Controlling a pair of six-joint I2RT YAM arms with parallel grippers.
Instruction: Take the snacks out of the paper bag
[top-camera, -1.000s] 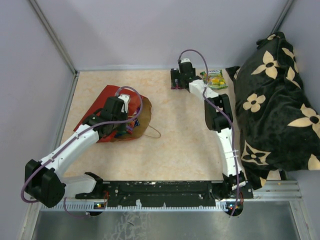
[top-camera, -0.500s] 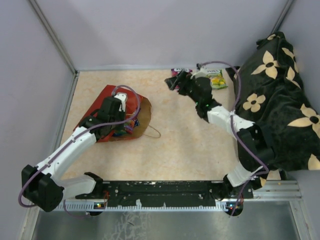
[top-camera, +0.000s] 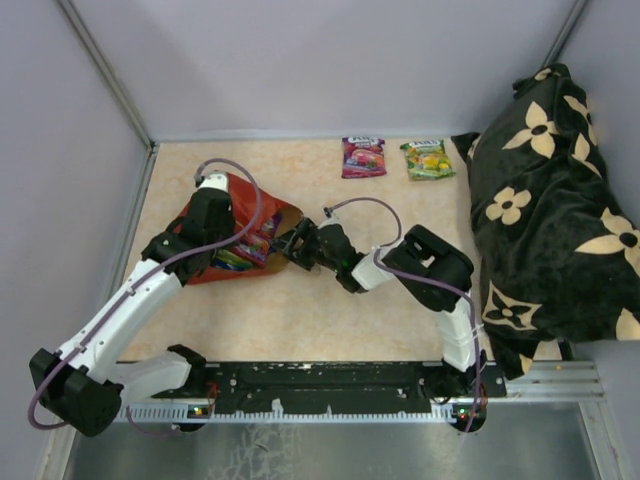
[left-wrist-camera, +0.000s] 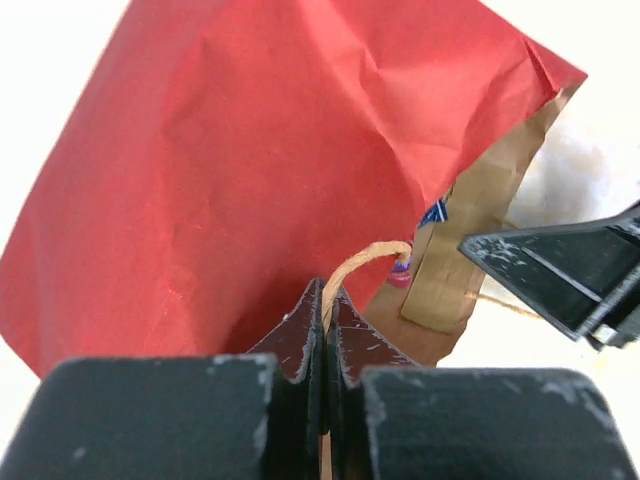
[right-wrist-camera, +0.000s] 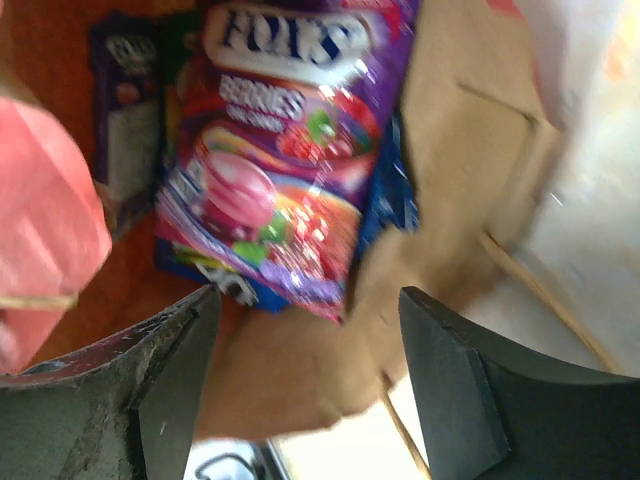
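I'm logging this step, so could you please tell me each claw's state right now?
Left claw: closed on the paper bag's handle.
Right claw: open, holding nothing.

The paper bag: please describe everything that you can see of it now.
The paper bag is red and creased outside and brown kraft inside. It lies on its side on the table, left of centre. Its mouth faces the right hand, which is open just in front of it. The left hand is shut on one thin brown loop handle and seems to hold the upper wall up. Inside, a purple Fox's packet lies on a blue one.
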